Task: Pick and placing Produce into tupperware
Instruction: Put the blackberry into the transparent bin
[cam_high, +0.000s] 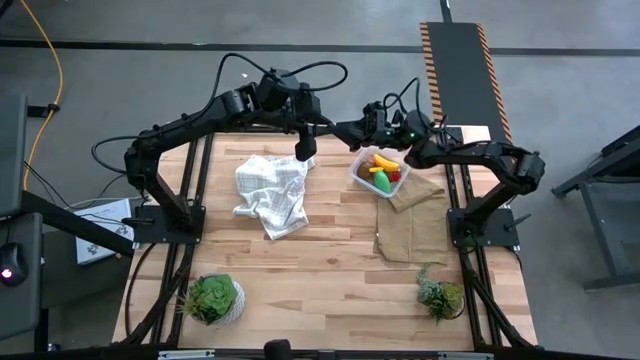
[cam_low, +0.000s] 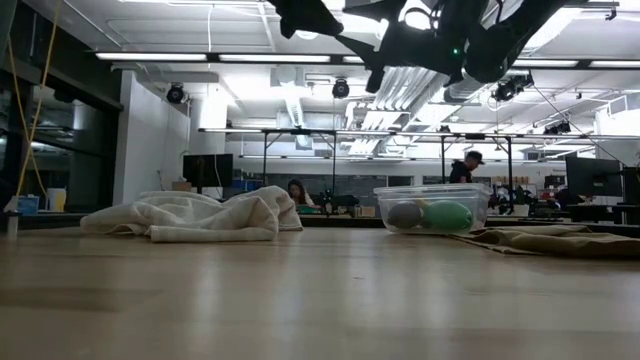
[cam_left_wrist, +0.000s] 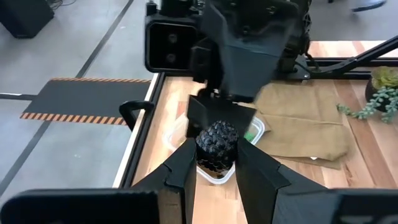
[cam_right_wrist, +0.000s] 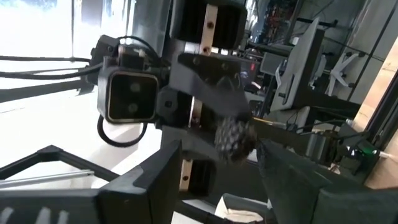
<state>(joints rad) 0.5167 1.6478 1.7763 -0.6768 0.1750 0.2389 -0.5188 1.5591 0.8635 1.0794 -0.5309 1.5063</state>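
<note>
My left gripper (cam_high: 305, 148) is shut on a dark bumpy berry (cam_left_wrist: 216, 144), high above the table's far side, next to the tupperware. My right gripper (cam_high: 347, 130) faces it closely. Its fingers are open and stand on either side of the berry (cam_right_wrist: 235, 138); I cannot tell whether they touch it. The clear tupperware (cam_high: 380, 172) stands on the edge of the brown cloth (cam_high: 415, 225). It holds a yellow banana, a green oval, a red piece and a brown ball (cam_low: 404, 214). My left gripper pinches the dark berry's two sides (cam_left_wrist: 203, 149) between its two fingertips. The berry sits at the fingers' free ends, lifted clear of the table and the tupperware.
A crumpled white checked cloth (cam_high: 272, 192) lies left of the tupperware. Two potted plants (cam_high: 213, 298) (cam_high: 438, 295) stand near the front edge. Bare wood lies between them. People show in the room beyond the table (cam_low: 466, 165).
</note>
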